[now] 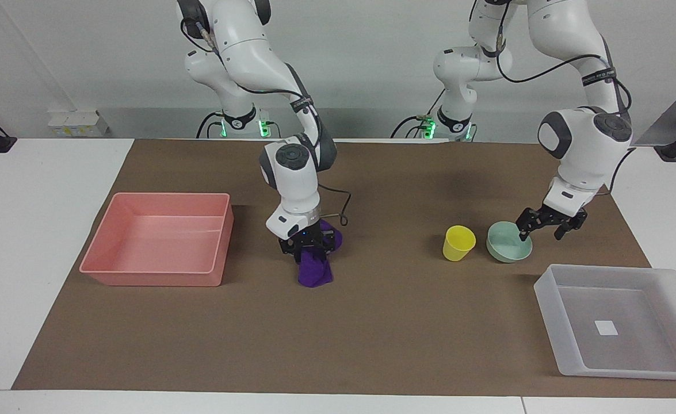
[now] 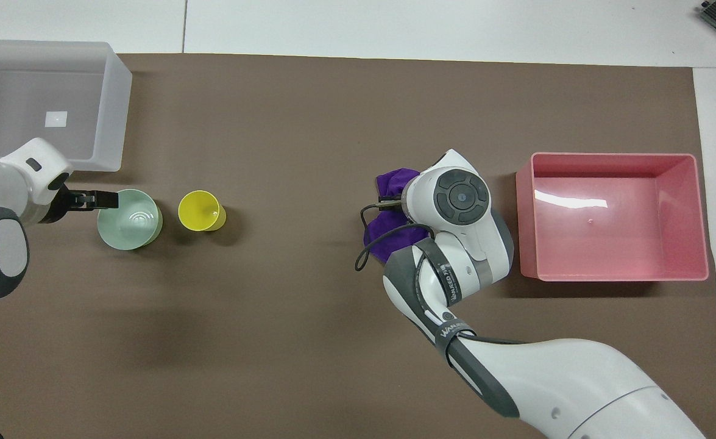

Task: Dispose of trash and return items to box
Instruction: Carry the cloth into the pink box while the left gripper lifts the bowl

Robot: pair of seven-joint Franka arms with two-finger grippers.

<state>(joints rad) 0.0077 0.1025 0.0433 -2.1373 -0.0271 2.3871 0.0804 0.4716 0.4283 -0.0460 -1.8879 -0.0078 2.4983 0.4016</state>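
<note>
Pink bin sits toward the right arm's end from the purple cloth wad; right gripper is down on the wad, fingers hidden, grip unclear. Toward the left arm's end of the wad: yellow cup, then green bowl with left gripper spread at its rim, translucent box beside.

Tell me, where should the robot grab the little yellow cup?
Probably by its rim, from straight above. The yellow cup stands upright with its mouth open, so one finger could go inside and one outside. Better to pinch on the side away from the green bowl, which sits close beside it, where the left gripper is.
</note>
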